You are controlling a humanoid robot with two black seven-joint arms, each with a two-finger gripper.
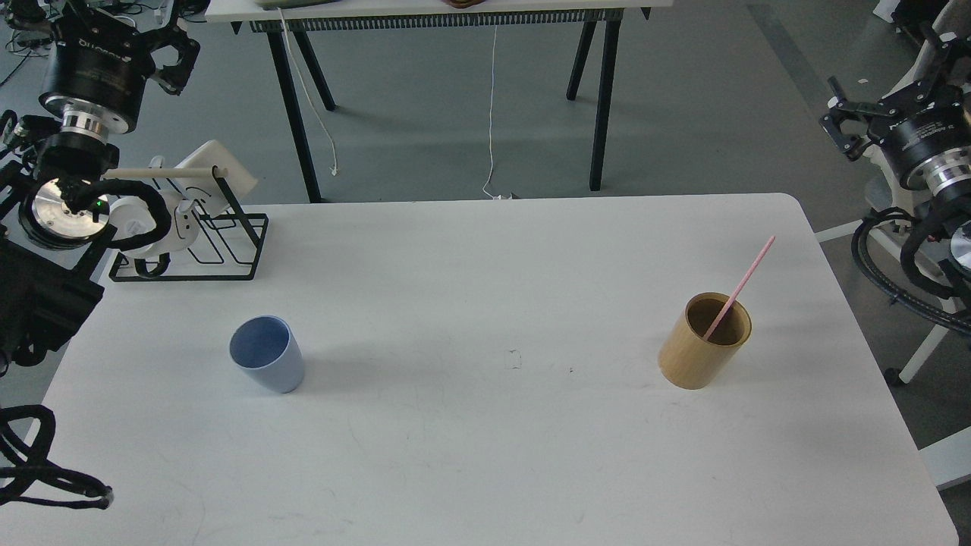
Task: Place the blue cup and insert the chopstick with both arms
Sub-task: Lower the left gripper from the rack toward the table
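Note:
The blue cup (266, 364) stands upright on the left part of the white table (485, 455), mouth up and empty. The pink chopstick (747, 277) leans inside a tan cylinder (702, 345) on the right part of the table, its upper end sticking out toward the far right. My left gripper (178, 61) is raised at the far upper left, off the table and well away from the cup; its fingers are wholly cut off by the view's edge. My right gripper (834, 114) hovers beyond the table's right edge, fingers apart with nothing between them.
A black wire rack (227, 254) holding white mugs stands at the table's back left corner. A second table on black legs (599, 98) stands behind, with a white cable hanging down. A white frame with wheels (910, 364) is at the right.

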